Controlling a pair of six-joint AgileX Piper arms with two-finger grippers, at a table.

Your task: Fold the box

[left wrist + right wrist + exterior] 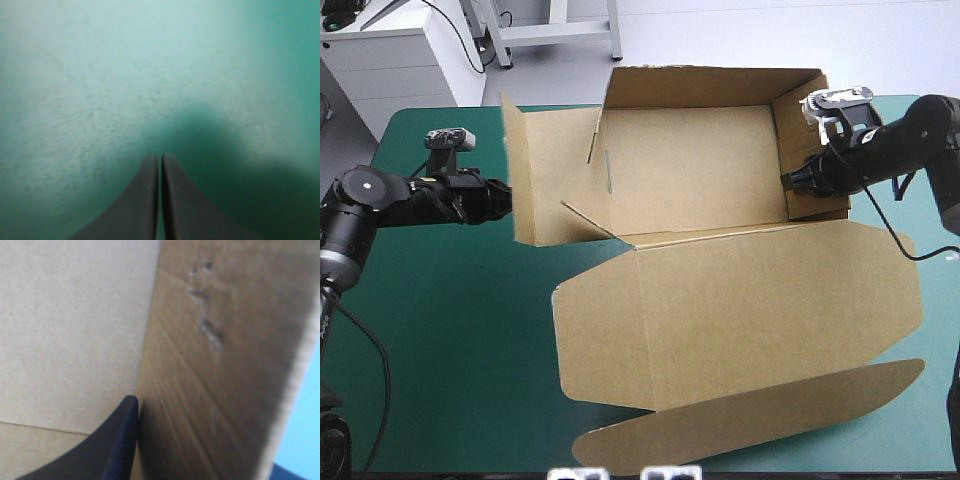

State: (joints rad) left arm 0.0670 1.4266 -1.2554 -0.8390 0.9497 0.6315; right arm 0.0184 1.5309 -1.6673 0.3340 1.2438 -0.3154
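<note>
The brown box point(700, 170) sits half-raised at the middle of the teal-green surface point(440, 330), its lid point(740, 320) flat toward the near edge, as the right claw point(792, 182) pinches its upright right wall point(796, 120) and the left claw point(503, 200), pressed together, hovers just beside its left flap point(525, 170).

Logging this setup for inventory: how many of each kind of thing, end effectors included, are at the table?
Box: 1
End effectors: 2 (left end effector, right end effector)
Total: 3
</note>
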